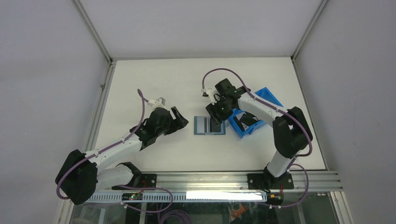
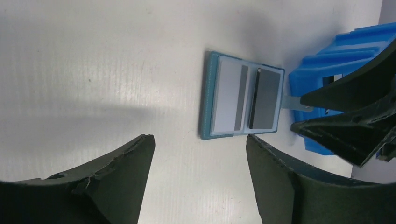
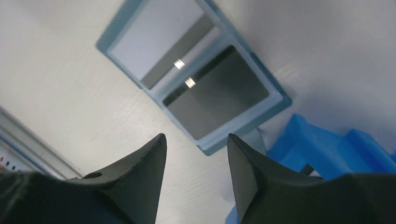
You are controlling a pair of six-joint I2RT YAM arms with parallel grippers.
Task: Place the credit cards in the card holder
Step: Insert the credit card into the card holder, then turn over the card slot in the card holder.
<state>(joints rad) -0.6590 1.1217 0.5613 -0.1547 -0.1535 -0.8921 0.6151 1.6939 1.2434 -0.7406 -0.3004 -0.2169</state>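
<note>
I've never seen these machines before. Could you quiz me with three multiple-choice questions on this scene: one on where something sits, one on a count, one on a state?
1. In the top view, where is the blue bin relative to the card holder?
A. Left of it
B. Right of it
C. On top of it

2. How many cards show in the open card holder?
A. None
B. Two
C. Four

3. How does the left gripper stand?
A. Open, holding nothing
B. Shut on a card
C. Shut on the bin

Answers:
1 B, the bin sits at the holder's right side.
2 B, a pale card lies in one half and a dark card in the other.
3 A, its jaws stand apart with nothing between them.
</note>
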